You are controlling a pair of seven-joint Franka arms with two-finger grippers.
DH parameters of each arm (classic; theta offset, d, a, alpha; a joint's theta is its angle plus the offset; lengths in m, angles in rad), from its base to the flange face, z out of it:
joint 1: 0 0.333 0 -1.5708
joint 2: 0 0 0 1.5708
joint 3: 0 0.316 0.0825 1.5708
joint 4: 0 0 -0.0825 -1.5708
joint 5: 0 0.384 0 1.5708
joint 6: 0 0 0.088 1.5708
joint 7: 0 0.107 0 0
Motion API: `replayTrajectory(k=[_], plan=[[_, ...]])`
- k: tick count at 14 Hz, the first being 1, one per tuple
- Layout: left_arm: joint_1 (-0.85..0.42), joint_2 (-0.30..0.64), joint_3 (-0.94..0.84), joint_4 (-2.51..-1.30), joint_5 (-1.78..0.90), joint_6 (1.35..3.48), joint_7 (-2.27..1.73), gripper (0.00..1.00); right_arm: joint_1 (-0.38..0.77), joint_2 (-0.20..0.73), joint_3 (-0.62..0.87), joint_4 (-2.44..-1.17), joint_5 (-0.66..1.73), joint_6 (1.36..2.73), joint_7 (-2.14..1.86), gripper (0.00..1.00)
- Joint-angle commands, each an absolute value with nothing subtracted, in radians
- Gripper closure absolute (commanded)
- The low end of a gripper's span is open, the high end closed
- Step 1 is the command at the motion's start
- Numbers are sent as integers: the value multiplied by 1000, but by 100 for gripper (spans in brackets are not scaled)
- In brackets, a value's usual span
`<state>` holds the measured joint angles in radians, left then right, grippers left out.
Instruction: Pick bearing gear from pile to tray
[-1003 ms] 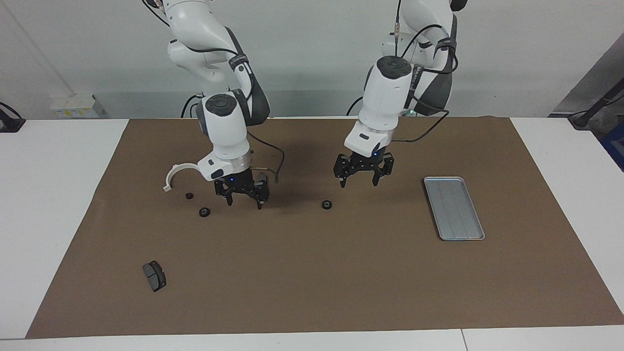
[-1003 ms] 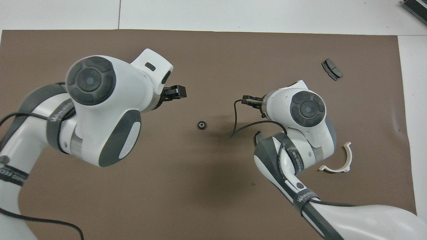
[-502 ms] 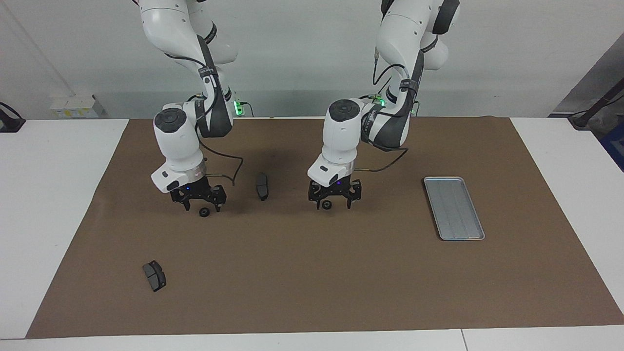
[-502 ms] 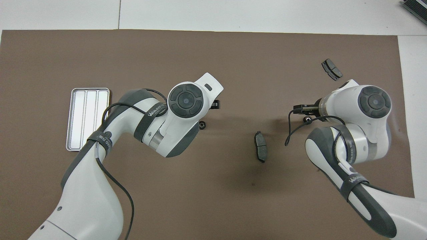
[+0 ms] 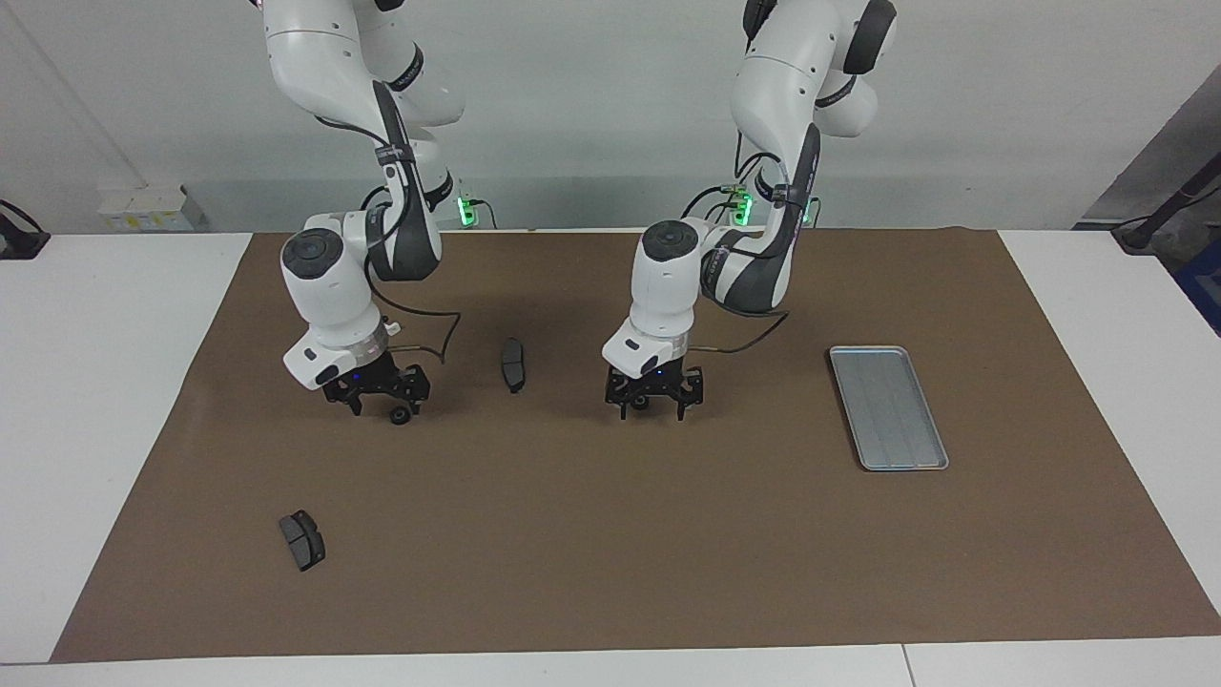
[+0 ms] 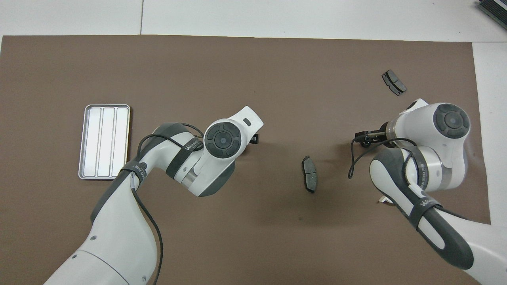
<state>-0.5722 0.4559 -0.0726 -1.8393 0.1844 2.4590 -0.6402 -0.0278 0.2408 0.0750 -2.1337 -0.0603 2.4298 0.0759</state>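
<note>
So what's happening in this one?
Both arms are down on the brown mat, each gripper low over a small black gear. The left gripper has its jaws open around one gear; the right gripper stands open at another. Neither is lifted. The metal tray, toward the left arm's end, holds no gear.

tray [image 5: 889, 408]: looking like bare silver-grey metal, ribbed and showing a dull sheen
mat [image 5: 610, 534]: looking like matt brown paper or felt, smooth and flat
counter [image 5: 86, 382]: showing a smooth white surface
brake pads [image 5: 513, 364]: appearing dark grey and matt
arm shells [image 5: 329, 277]: shining as glossy white plastic with dark grey matt sections
end effector frames [image 5: 652, 390]: looking like matt black plastic or metal
</note>
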Motion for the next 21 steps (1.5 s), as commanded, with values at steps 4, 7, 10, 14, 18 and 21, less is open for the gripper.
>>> replayTrajectory(k=[4,7,10,14,18,21], plan=[[-604,422,-66,-1893,209,2457,-640,21,-34,238,91,-2197,-37,2514,46,34],[-604,422,-66,-1893,207,2459,-638,47,-32,238,92,-2195,-37,2513,49,83],[-604,420,-67,-1894,204,2457,-638,79,-32,232,94,-2181,-23,2508,54,100],[-588,425,-66,-1853,192,2424,-638,100,-29,221,109,-2105,23,2475,67,100],[-422,430,-66,-1678,144,2247,-574,100,23,229,118,-2036,23,2427,150,100],[-251,361,-75,-1684,5,2218,-387,100,144,245,117,-1996,6,2425,300,100]])
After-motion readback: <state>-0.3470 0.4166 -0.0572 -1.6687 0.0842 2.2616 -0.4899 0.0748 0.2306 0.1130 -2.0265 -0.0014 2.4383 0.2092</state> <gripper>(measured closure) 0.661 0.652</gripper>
